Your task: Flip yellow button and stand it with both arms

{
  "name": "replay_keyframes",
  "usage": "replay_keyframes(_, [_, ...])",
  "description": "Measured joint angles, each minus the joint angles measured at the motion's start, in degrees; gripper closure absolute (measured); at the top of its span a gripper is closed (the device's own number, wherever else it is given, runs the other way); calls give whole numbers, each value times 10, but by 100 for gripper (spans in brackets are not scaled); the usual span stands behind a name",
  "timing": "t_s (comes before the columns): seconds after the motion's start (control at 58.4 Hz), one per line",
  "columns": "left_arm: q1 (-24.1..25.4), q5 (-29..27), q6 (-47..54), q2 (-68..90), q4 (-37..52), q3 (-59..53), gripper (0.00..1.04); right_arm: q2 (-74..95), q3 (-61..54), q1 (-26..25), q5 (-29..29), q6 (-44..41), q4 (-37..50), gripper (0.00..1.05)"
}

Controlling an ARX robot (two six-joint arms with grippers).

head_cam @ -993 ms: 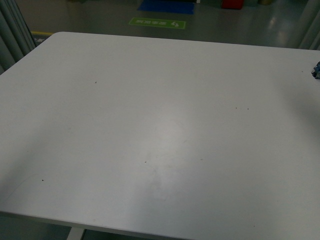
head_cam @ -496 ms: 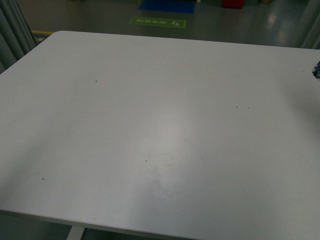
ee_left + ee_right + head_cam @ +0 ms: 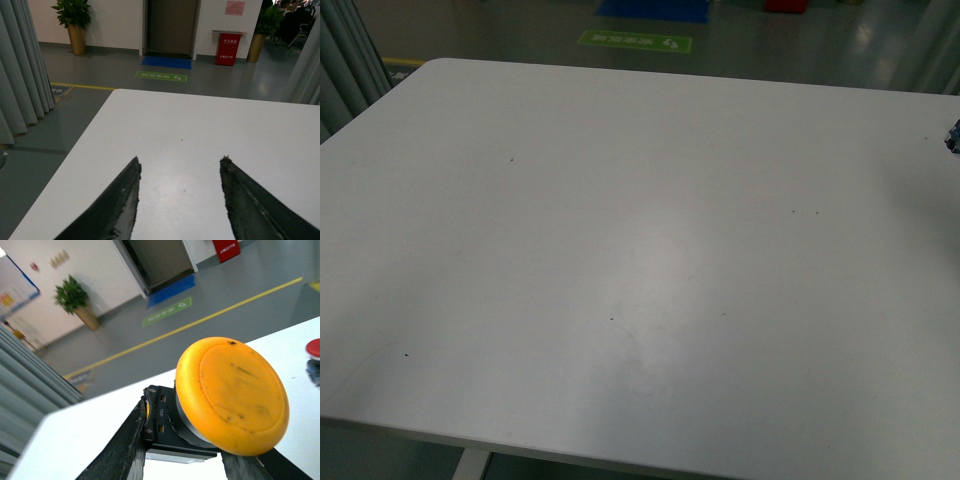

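In the right wrist view my right gripper [image 3: 186, 442] is shut on the yellow button [image 3: 232, 395]. Its fingers [image 3: 125, 450] press the black collar and body [image 3: 162, 422] from both sides, and the round orange-yellow cap stands out past the fingertips, over the white table [image 3: 80, 435]. In the left wrist view my left gripper [image 3: 180, 161] is open and empty, with its two dark fingers [image 3: 117, 202] spread wide above the bare table [image 3: 200, 120]. Neither arm nor the button shows in the front view.
A second button with a red cap [image 3: 313, 348] stands on the table beyond the yellow one. A small dark blue thing [image 3: 953, 137] shows at the right edge of the front view. The table's far edge [image 3: 650, 76] borders grey floor, and curtains [image 3: 22, 75] hang on the left.
The front view has shifted slightly, so the table's far edge sits a little higher in the picture. Nothing on the table has moved.
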Motion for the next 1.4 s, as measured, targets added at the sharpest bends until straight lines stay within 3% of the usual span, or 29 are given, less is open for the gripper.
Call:
replay_keyframes(0.137, [0,0,0,0,0,0,27,70,35,-24,29,-141,-19,71])
replay_keyframes(0.257, [0,0,0,0,0,0,5,112,69,-58,42,-205,-34,71])
replay_keyframes(0.496, [0,0,1,0,0,0,7,188,129,-111,65,-293,-63,71])
replay_keyframes(0.907, [0,0,1,0,0,0,7,274,169,-128,45,-408,-55,71])
replay_keyframes(1.403, [0,0,1,0,0,0,7,379,236,-163,24,-426,-68,71])
